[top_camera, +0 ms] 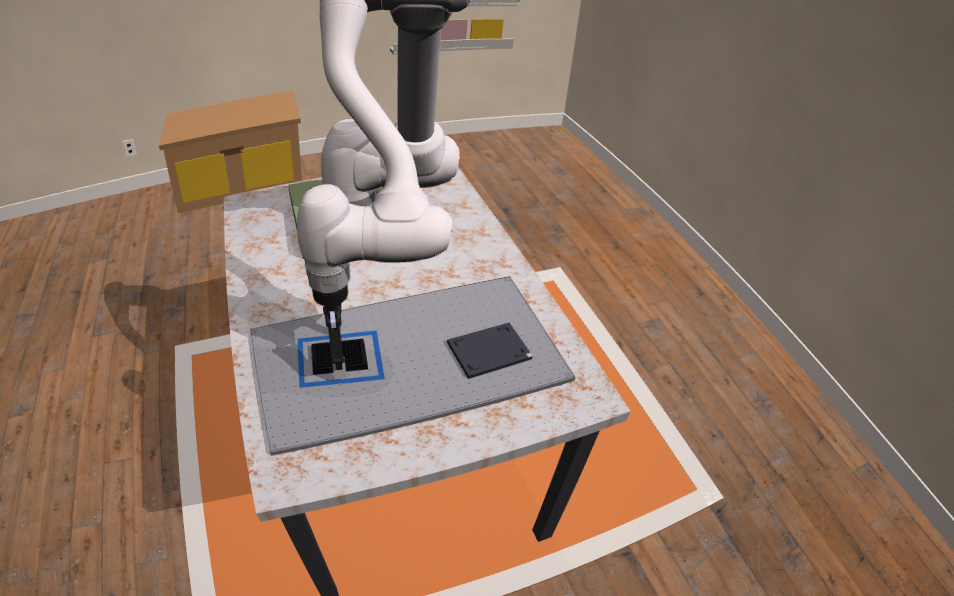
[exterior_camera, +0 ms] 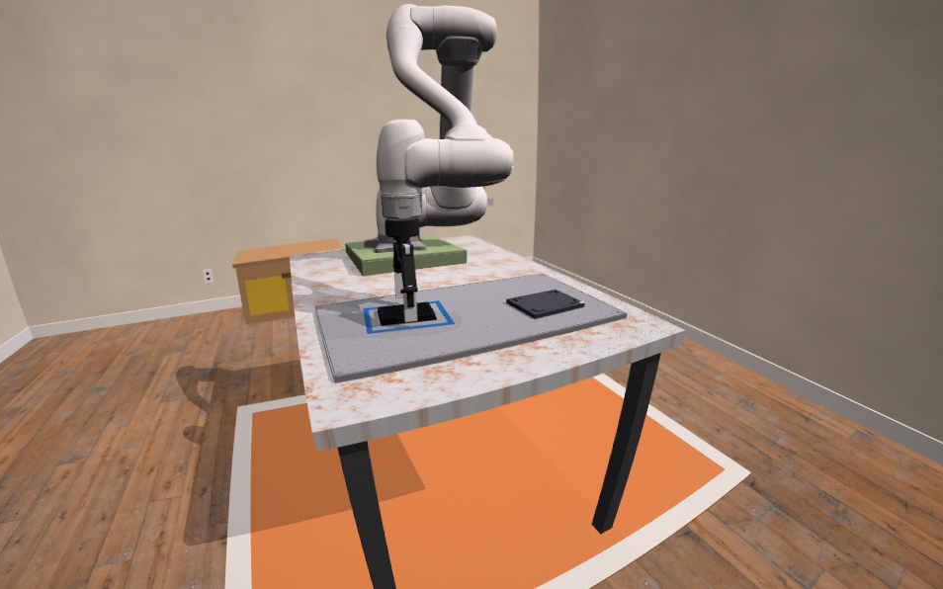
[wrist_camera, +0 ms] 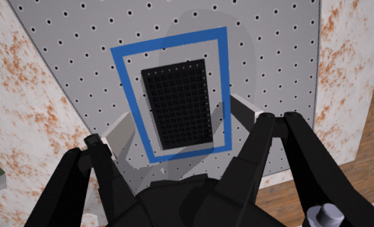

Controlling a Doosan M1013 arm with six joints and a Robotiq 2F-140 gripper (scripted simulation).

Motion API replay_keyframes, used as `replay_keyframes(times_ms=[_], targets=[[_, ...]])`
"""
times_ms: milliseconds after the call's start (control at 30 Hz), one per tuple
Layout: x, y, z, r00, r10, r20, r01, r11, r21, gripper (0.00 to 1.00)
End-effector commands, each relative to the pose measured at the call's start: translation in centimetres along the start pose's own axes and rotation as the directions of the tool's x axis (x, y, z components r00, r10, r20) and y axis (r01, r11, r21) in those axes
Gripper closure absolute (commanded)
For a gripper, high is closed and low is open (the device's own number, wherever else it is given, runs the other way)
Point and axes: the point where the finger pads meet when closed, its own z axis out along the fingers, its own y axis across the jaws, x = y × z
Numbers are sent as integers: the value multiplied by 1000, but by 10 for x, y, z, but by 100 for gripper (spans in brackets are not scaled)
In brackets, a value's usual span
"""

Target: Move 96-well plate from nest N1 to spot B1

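The black 96-well plate point(wrist_camera: 177, 103) lies flat and right way up on the grey deck, inside the blue taped outline point(wrist_camera: 172, 93). Its long sides run along the outline's long sides. It also shows in the top view point(top_camera: 340, 356) and the exterior view point(exterior_camera: 407, 312). My gripper point(wrist_camera: 180, 112) is open wide straight above the plate. Its pale finger pads stand apart from the plate's long sides, one on each side, outside the tape. The dark plate nest point(top_camera: 487, 348) lies empty on the right part of the deck, and also shows in the exterior view point(exterior_camera: 545, 301).
The grey perforated deck point(top_camera: 410, 360) lies on a marble table. A green base block point(exterior_camera: 404, 254) stands behind the deck under the arm. A wooden cabinet point(top_camera: 230, 149) stands on the floor behind the table.
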Motion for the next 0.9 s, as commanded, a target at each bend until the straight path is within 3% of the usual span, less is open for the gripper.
replay_keyframes(times_ms=[0,200,700,867], targets=[[0,0,0,1000,0,0,0,1000,0,0],[0,0,0,1000,0,0,0,1000,0,0],[0,0,-35,1000,0,0,0,1000,0,0],[0,0,-35,1000,0,0,0,1000,0,0]])
